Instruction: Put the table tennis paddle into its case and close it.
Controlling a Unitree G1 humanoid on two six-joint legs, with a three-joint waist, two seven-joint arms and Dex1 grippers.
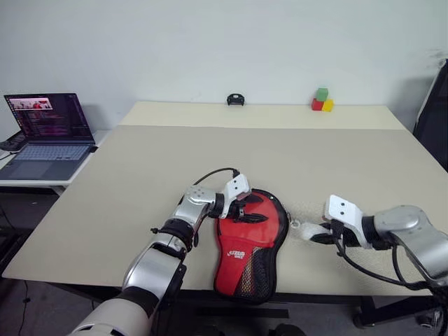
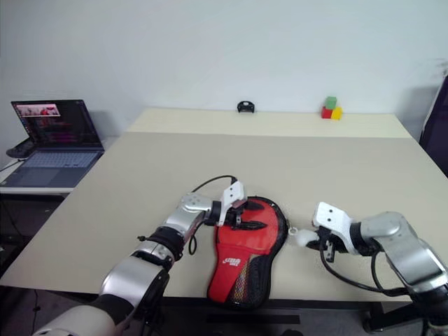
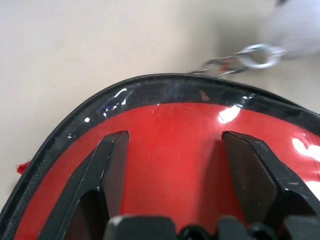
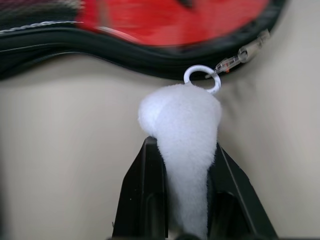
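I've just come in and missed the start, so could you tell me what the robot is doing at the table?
The robot is closing the case, which lies red side up near the front edge of the table. Its left gripper rests open on the round end of the case, pinning it down. Its right gripper is shut on a fluffy white puff that hangs from a ring on the zipper pull at the case's edge. The case looks only partly zipped.
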